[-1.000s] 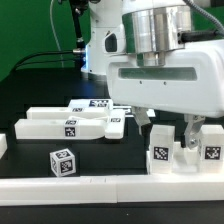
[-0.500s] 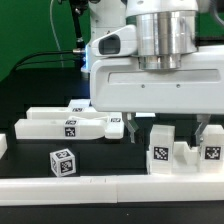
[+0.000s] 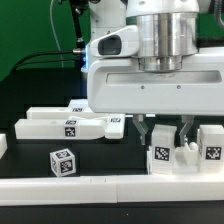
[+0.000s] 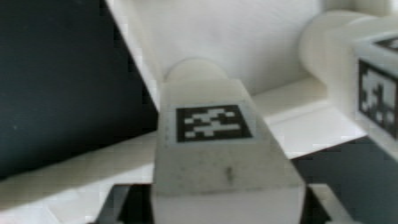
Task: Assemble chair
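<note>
Black tabletop, green backdrop behind. We note the gripper down at the exterior view's right, its pads closing in on both sides of a tagged chair piece. Long chair slab lies apart, toward the left.

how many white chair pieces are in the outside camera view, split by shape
long flat piece: 2, the rear one partly hidden
small cube: 1
upright tagged block: 2, the other nearer the exterior view's right
piece cut off at the exterior view's left edge: 1
total: 6, counting only what separates clearly
</note>
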Available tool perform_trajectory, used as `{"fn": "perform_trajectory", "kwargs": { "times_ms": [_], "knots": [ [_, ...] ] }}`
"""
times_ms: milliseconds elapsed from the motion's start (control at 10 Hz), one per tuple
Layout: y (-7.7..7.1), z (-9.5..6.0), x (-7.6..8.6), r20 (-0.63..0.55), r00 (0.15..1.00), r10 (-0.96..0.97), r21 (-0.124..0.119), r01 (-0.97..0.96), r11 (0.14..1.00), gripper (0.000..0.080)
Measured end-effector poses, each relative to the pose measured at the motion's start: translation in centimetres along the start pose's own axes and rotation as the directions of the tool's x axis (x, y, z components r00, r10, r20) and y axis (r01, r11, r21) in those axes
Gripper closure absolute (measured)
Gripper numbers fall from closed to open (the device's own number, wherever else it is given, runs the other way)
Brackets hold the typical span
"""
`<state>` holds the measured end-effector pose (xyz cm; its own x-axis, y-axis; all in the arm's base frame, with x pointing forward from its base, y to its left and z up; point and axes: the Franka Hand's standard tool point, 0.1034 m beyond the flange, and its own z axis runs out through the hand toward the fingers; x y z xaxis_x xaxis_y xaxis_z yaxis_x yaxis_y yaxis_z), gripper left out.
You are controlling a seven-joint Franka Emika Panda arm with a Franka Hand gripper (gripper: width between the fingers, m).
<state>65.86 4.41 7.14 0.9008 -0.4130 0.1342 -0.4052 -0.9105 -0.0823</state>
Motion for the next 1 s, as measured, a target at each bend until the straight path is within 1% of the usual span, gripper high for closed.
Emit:
{"fn": "perform_trajectory", "kwargs": {
  "times_ms": [100,200,300,400,500,700,800,900,1000],
  "knots": [
    [0.2,0.0,0.0,0.003,0.985,0.174,-0.004,-0.174,0.985,0.0511],
    [0.5,0.0,-0.1,0.008,0.918,0.396,-0.018,-0.396,0.918,0.0511],
    [0.8,0.0,-0.2,0.027,0.816,0.577,-0.019,-0.577,0.817,0.0511],
    [1.2,0.0,-0.1,0.058,0.723,0.689,-0.009,-0.690,0.724,0.0512],
    [1.4,0.0,-0.1,0.067,0.655,0.753,-0.013,-0.754,0.657,0.0512],
    [1.4,0.0,-0.2,0.066,0.583,0.810,-0.022,-0.811,0.585,0.0512],
    [1.4,0.0,-0.2,0.065,0.518,0.853,-0.029,-0.853,0.521,0.0512],
    [1.5,-0.1,-0.3,0.066,0.369,0.927,-0.041,-0.927,0.372,0.0512],
    [0.8,0.0,-0.7,0.069,0.092,0.993,-0.051,-0.994,0.095,0.0512]
  ]
}}
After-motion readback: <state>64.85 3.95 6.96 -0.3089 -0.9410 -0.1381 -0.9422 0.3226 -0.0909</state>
